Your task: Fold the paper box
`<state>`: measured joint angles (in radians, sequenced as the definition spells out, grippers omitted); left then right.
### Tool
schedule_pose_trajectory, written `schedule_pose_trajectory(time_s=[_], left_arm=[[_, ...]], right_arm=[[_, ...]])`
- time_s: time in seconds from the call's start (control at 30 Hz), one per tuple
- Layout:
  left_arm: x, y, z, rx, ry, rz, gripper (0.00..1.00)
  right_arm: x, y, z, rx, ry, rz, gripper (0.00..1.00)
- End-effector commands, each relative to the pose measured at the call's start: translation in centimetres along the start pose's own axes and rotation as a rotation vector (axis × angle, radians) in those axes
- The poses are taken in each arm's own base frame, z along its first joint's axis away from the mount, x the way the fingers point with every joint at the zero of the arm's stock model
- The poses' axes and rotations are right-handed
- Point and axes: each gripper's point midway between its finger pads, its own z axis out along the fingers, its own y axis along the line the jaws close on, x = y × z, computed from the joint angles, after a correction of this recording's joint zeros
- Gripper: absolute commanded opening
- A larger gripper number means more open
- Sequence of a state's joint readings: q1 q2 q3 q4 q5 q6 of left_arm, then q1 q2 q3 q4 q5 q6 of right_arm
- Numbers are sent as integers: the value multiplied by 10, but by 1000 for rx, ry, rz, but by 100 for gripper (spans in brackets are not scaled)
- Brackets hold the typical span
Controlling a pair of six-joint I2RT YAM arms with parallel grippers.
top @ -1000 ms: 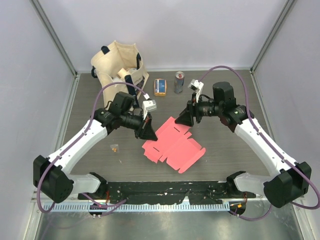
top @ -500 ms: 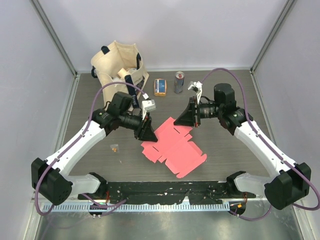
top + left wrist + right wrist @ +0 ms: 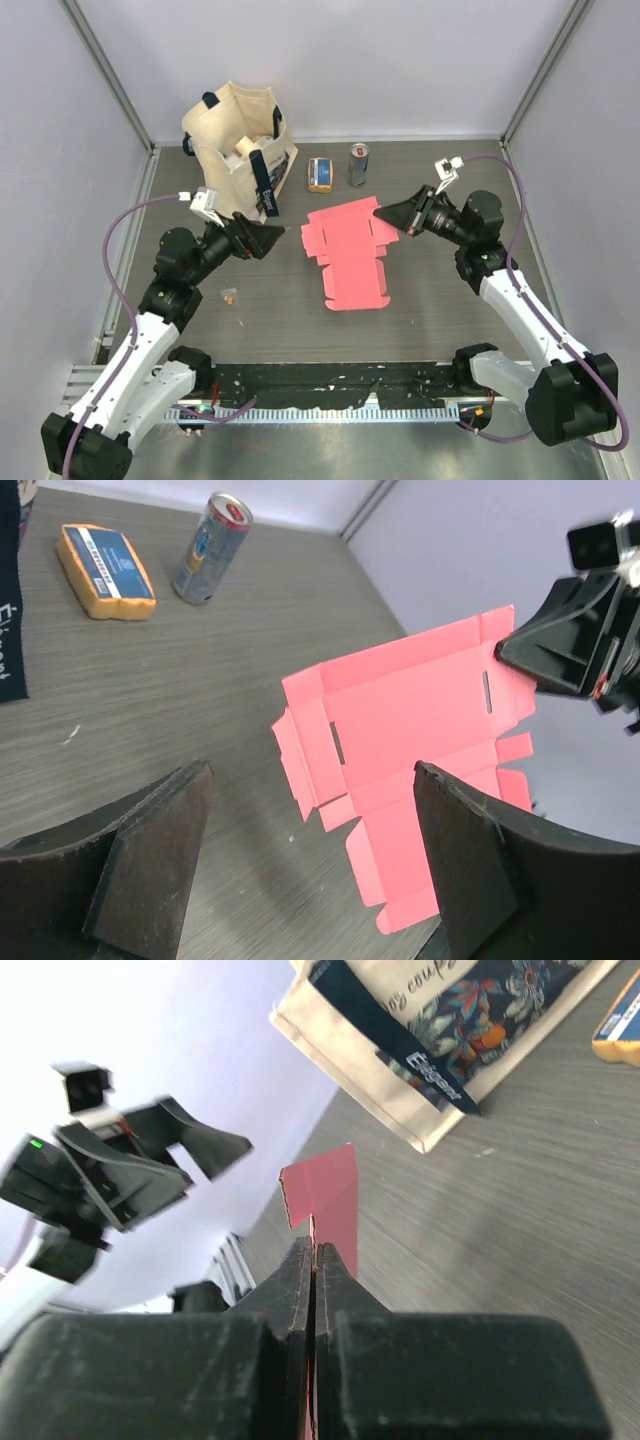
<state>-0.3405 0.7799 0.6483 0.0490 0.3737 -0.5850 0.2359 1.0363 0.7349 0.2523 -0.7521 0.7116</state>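
Observation:
The paper box (image 3: 350, 255) is an unfolded pinkish-red card sheet with flaps and slots. It hangs tilted over the table's middle, and its low end seems to reach the table. My right gripper (image 3: 383, 213) is shut on the sheet's upper right edge. In the right wrist view the paper box (image 3: 332, 1192) shows edge-on, pinched in my right gripper (image 3: 313, 1260). My left gripper (image 3: 279, 236) stands open to the left of the sheet, apart from it. In the left wrist view the paper box (image 3: 410, 725) lies beyond my left gripper (image 3: 312, 855), whose fingers (image 3: 150, 845) hold nothing.
A beige tote bag (image 3: 235, 130) stands at the back left. An orange-and-blue packet (image 3: 320, 173) and a drink can (image 3: 359, 163) sit at the back middle. A small brown bit (image 3: 231, 295) lies on the table near my left arm.
My left gripper opened, let go of the sheet and drew back left. My right gripper shut on the sheet's far edge, lifted it and pulled it right, and the sheet turned.

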Motion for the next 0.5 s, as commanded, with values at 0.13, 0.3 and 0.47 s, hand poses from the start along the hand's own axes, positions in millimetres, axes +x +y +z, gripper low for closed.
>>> schedule_pose_trajectory(time_s=[0.13,0.3,0.47], left_arm=[[-11,-23,32,191,-42,-230,88],[-7,-29,43,271,-12,-269,79],[-16,-60,36,479,-14,-281,53]], right_arm=[[-48,58,-12,-245,-154,48,1],[-48,70,-17,-331,-162,92,1],[-45,75,-21,-394,-166,116,1]])
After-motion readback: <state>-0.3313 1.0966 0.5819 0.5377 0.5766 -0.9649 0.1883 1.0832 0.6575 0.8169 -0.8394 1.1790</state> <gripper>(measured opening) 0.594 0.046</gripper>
